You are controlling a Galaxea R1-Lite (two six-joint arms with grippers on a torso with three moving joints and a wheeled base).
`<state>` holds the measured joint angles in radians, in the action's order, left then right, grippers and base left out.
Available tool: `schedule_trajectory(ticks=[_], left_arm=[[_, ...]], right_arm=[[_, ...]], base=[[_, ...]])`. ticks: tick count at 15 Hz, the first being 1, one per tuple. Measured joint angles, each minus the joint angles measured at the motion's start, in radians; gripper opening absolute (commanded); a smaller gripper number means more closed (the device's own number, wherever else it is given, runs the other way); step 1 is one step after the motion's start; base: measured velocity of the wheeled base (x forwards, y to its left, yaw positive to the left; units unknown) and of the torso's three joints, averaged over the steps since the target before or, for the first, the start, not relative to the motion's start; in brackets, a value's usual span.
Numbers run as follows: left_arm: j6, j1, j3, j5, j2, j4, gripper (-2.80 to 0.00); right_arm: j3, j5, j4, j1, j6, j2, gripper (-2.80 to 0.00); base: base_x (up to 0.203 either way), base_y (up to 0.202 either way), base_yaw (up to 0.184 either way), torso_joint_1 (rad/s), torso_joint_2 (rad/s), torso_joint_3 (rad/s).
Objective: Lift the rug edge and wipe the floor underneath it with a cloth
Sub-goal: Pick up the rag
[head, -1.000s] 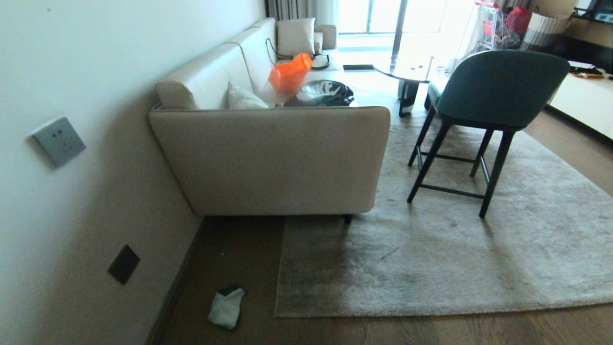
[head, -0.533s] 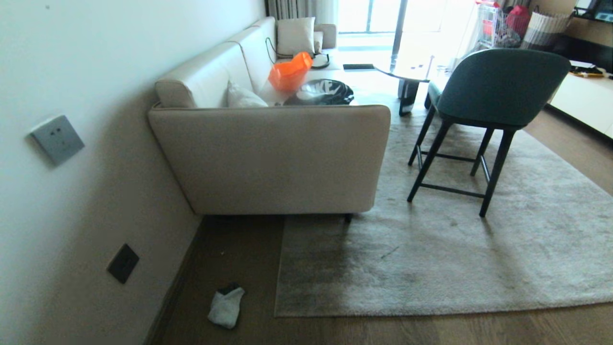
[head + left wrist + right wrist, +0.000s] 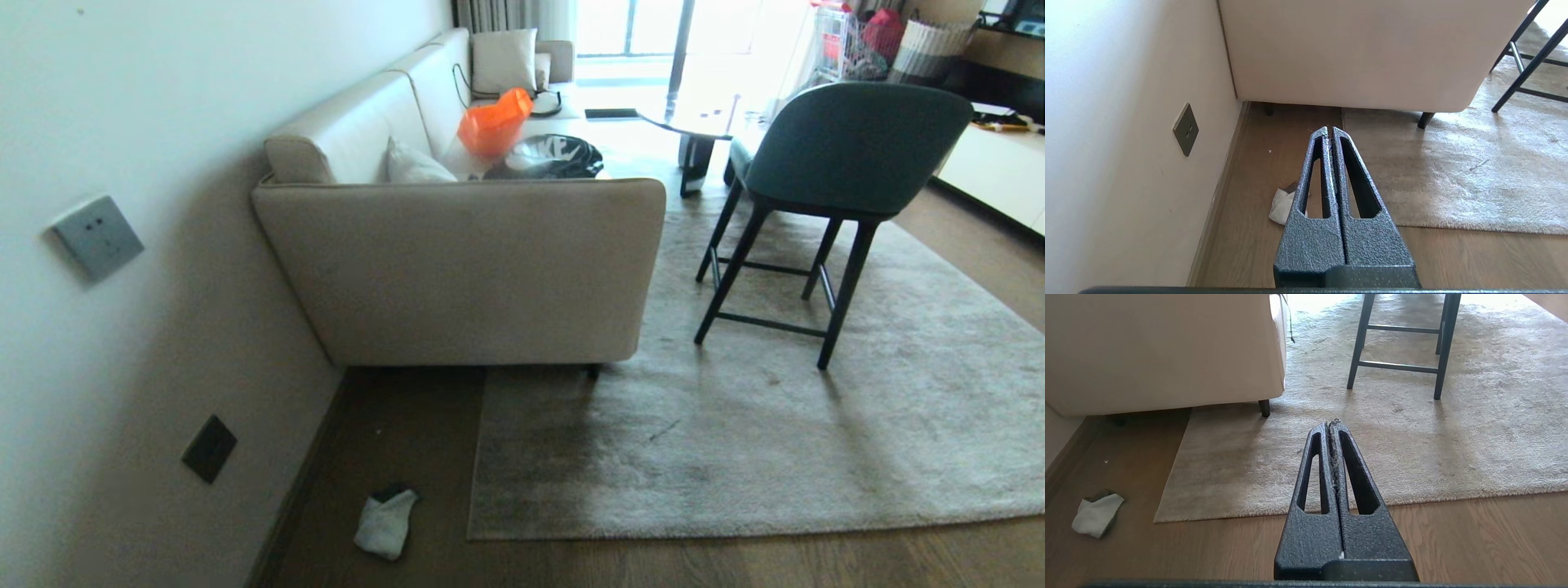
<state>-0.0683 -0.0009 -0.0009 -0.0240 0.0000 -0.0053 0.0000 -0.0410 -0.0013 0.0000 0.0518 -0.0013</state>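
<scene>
step: get cloth [image 3: 385, 523] first | place: on floor [image 3: 392, 441], left of rug edge [image 3: 473, 490], near wall | left gripper [image 3: 1329, 131] and right gripper [image 3: 1333, 425]: jaws shut, holding nothing | tip: open wide, come down slow, pinch middle

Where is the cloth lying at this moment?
In the head view the cloth lies low on the left, on the bare floor between the wall's baseboard and the rug edge, apart from both and nearer than the sofa.

Sofa [image 3: 465, 269] beside wall [image 3: 122, 327]
</scene>
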Motion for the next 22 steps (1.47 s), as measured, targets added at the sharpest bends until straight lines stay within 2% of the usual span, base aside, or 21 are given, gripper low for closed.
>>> schedule_trajectory(ticks=[22], left_arm=[[0.001, -0.001, 0.000, 0.000, 0.000, 0.000, -2.80]], right_arm=[[0.000, -0.001, -0.001, 0.000, 0.000, 0.000, -2.80]], base=[[0.000, 0.000, 0.000, 0.000, 0.00, 0.000]])
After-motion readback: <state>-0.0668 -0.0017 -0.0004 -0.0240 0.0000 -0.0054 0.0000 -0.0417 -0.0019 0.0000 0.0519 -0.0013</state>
